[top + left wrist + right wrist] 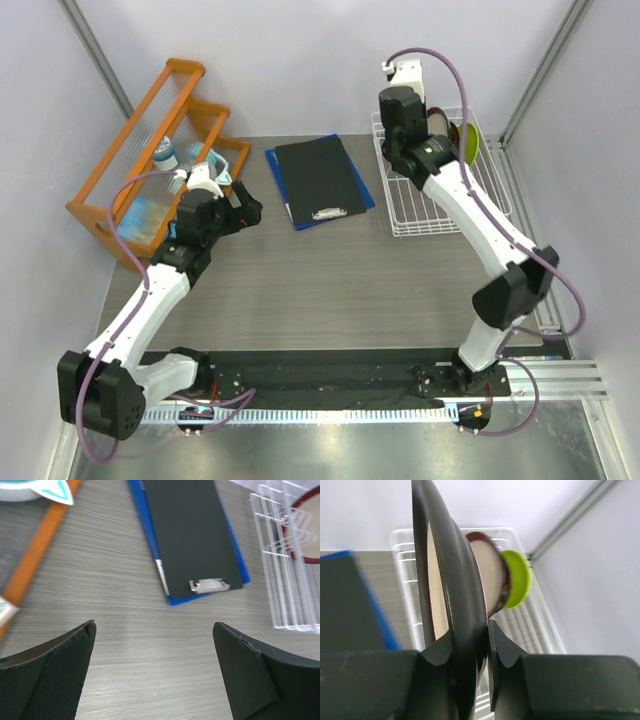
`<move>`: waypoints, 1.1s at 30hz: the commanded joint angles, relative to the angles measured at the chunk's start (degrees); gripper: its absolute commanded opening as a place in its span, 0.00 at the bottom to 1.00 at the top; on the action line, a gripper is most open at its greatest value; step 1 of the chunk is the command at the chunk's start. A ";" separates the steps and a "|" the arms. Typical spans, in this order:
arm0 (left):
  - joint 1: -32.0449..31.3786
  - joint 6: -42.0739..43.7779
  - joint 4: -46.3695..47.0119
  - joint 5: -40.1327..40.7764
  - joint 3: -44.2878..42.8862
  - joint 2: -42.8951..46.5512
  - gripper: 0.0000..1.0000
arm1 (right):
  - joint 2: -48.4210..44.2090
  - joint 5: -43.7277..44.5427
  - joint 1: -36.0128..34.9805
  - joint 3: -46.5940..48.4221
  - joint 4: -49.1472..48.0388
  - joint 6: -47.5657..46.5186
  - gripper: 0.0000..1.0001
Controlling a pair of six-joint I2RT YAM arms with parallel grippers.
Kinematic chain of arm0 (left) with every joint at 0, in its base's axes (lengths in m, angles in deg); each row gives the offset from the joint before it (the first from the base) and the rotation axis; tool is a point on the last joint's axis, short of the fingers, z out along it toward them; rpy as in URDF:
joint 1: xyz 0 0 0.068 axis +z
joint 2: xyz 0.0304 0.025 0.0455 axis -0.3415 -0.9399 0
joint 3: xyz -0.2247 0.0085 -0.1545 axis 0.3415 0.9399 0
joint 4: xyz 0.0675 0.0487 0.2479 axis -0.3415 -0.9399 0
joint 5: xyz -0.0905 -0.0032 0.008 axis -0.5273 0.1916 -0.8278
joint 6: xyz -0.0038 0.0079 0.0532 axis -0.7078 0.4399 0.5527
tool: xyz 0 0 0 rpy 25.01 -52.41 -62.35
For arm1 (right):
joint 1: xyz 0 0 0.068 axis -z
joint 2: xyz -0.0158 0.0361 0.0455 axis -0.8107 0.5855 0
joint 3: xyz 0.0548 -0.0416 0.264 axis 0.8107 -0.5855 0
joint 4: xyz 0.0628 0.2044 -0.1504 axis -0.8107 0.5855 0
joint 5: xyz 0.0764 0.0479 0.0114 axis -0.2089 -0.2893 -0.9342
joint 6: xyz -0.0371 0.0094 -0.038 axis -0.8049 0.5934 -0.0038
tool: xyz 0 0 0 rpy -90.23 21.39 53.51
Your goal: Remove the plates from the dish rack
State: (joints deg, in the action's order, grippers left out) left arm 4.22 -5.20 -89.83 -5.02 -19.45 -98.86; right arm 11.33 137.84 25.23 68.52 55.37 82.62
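Observation:
The white wire dish rack [450,212] stands at the back right. My right gripper [412,128] reaches into its far end and is shut on the dark brown-grey rimmed plate [465,590], which stands on edge between my fingers [500,645]. Just to the right of it stand a dark red rimmed dish with a cream face [492,575] and a lime-green bowl [517,577]. My left gripper [240,205] is open and empty over the bare table, left of centre. Its wrist view shows the rack [290,600] with a red-rimmed cream plate [306,535] at the upper right.
A black clipboard on a blue folder [318,180] lies between the two arms, left of the rack. An orange wooden shelf rack [155,150] with small items stands at the back left. Grey walls close in both sides.

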 commanded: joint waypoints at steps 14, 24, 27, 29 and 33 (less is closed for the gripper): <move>-1.12 -15.48 28.73 -21.56 14.27 6.09 0.99 | -34.25 -44.83 -5.79 -35.00 -10.16 36.51 0.01; -4.99 -18.65 34.54 -22.79 19.46 6.01 1.00 | -35.58 -56.00 -7.46 -46.79 -25.54 45.56 0.01; -5.43 -18.74 34.90 -22.00 20.42 5.65 0.99 | -35.05 -58.46 -7.72 -48.19 -29.85 47.67 0.01; -5.52 -18.65 35.07 -20.69 21.56 6.09 0.99 | -35.31 -58.90 -8.16 -49.07 -31.00 48.81 0.01; -5.61 -17.86 35.34 -19.98 22.18 7.06 0.99 | -35.49 -60.83 -8.16 -51.09 -35.30 51.18 0.01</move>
State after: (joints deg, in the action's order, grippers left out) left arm -1.02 -23.17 -58.42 -25.92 2.30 -93.42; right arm -20.29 81.89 17.34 16.92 37.47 127.38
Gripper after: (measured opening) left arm 0.994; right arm 0.239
